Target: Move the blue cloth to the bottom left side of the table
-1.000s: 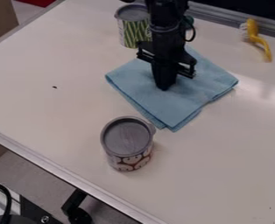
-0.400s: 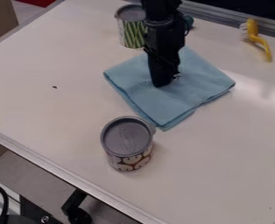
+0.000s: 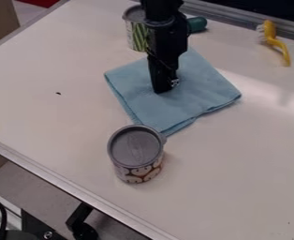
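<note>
The folded blue cloth [image 3: 196, 89] lies flat on the white table [image 3: 237, 164], in the upper middle of the view. Its lowest corner lies right beside the mug with mushroom-like prints. The black gripper [image 3: 163, 90] points down onto the cloth, left of its middle, with its tip at the fabric. The gripper is turned edge-on, so how it holds the fabric is hidden.
The printed mug [image 3: 135, 152] with a grey lid stands just below the cloth. A green-striped can [image 3: 137, 35] is behind the arm, and a dark green object [image 3: 197, 24] beside it. A yellow brush [image 3: 274, 40] lies at upper right. The table's metal edge [image 3: 68, 185] runs along the lower left.
The gripper has moved left and turned edge-on. The cloth has slid left with it and rotated slightly, and more of the dark green object shows.
</note>
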`<state>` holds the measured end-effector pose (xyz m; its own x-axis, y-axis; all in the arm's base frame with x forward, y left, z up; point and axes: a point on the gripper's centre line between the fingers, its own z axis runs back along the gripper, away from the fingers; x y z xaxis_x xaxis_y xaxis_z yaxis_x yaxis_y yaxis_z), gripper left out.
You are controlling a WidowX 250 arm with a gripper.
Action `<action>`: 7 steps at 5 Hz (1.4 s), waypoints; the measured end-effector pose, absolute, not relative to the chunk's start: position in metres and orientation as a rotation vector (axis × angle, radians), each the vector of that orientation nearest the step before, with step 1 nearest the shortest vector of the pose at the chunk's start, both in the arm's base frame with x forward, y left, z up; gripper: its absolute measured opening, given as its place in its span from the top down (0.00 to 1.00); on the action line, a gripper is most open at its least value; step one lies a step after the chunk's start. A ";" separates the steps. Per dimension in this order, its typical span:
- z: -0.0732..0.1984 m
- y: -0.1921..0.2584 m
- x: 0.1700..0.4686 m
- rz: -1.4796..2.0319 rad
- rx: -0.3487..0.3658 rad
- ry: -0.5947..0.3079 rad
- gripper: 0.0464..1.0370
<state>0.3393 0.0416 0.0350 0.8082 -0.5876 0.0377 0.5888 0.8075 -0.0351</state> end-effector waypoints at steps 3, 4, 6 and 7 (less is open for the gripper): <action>0.033 0.077 0.332 -0.786 -0.009 -0.060 0.99; 0.035 0.093 0.316 -0.811 -0.034 -0.051 0.99; 0.035 0.113 0.292 -0.845 0.017 -0.051 0.99; 0.039 0.133 0.290 -0.831 0.034 -0.057 0.99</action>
<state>0.2898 0.1330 0.0388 0.6730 -0.7387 0.0375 0.7369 0.6740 0.0528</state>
